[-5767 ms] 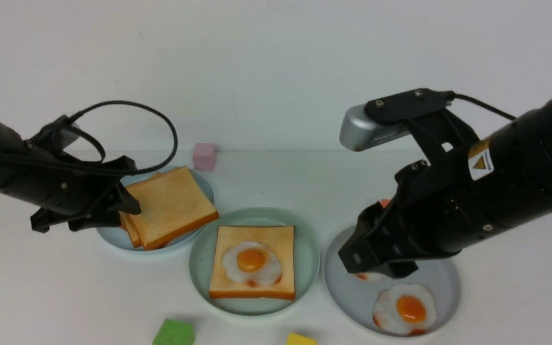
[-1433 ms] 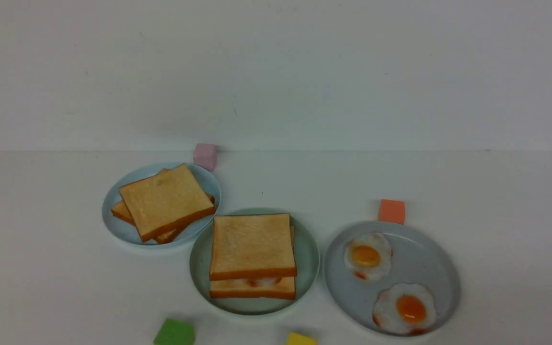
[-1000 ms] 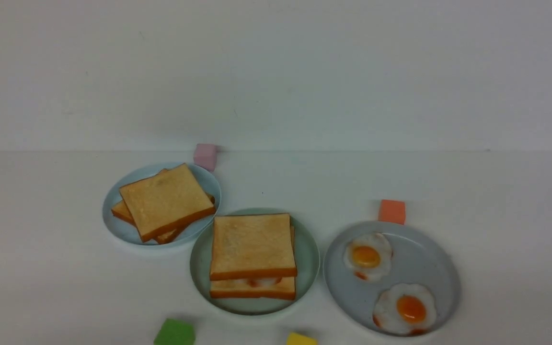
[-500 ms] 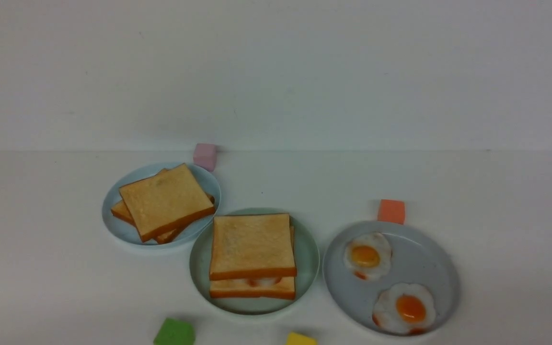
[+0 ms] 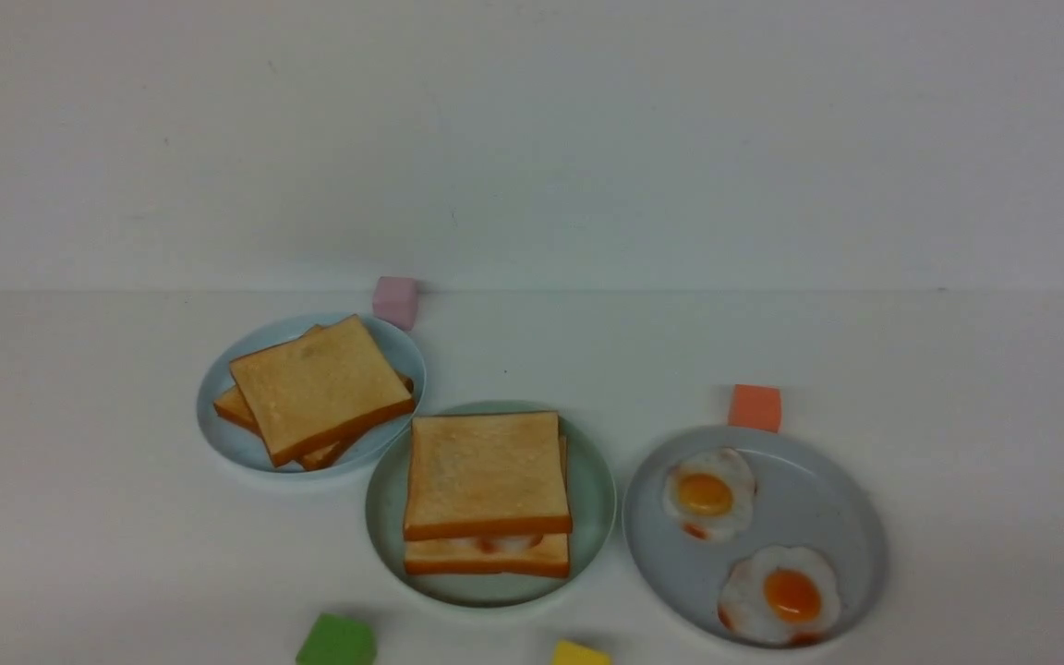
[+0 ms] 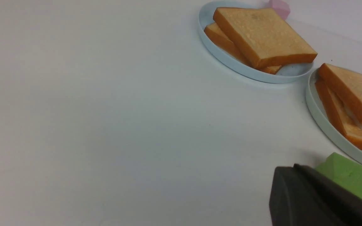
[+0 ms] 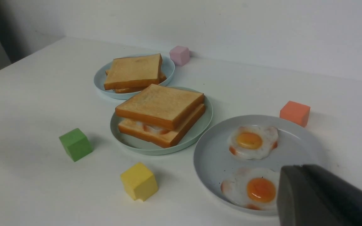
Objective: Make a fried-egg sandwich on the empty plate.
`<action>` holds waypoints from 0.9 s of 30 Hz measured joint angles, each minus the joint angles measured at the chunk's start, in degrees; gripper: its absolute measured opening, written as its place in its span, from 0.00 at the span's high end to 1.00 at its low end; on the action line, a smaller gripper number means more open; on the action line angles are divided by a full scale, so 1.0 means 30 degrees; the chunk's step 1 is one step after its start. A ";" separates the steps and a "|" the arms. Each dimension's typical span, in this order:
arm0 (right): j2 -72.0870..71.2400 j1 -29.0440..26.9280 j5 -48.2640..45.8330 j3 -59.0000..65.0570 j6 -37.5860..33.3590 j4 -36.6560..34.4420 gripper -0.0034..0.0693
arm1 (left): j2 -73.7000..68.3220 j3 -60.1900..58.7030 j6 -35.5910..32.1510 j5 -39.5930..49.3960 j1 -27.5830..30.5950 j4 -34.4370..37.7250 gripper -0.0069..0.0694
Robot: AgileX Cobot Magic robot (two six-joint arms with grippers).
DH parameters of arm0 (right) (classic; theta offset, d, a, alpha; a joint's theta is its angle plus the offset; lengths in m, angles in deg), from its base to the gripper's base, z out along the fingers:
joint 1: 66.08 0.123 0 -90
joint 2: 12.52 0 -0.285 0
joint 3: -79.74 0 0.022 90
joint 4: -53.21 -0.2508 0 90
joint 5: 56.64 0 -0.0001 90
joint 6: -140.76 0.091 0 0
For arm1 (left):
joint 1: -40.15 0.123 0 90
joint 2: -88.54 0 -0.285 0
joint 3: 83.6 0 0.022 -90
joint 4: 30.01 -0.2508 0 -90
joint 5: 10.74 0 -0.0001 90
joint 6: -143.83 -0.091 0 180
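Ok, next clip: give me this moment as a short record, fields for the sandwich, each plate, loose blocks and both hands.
sandwich: fried-egg sandwich, two toast slices with egg white showing between them, top slice slightly offset
sandwich plate: mint-green plate, centre
toast plate: pale blue plate, holds toast stack
egg plate: blue-grey plate, two fried eggs
blocks: pink, orange, green, yellow, all on the table
left hand: shut, holding nothing, away from the plates
right hand: dark part visible, shut, holding nothing
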 joint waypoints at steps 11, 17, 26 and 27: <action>0.0000 -0.0709 0.0019 0.0000 0.0000 0.0136 0.86 | 0.0000 0.0000 0.0000 0.0000 0.0000 -0.0038 0.90; 0.0000 -0.5906 0.0081 0.0005 0.0000 0.0276 0.85 | 0.0000 0.0000 0.0000 0.0000 0.0000 -0.0114 0.89; -0.0657 -1.1534 0.0518 0.3029 0.0000 0.0123 0.83 | 0.0000 0.0000 0.0000 0.0000 0.0000 -0.0123 0.88; -0.1100 -1.1703 0.0518 0.3658 0.0000 0.0123 0.83 | 0.0000 0.0000 0.0000 0.0000 0.0000 -0.0123 0.88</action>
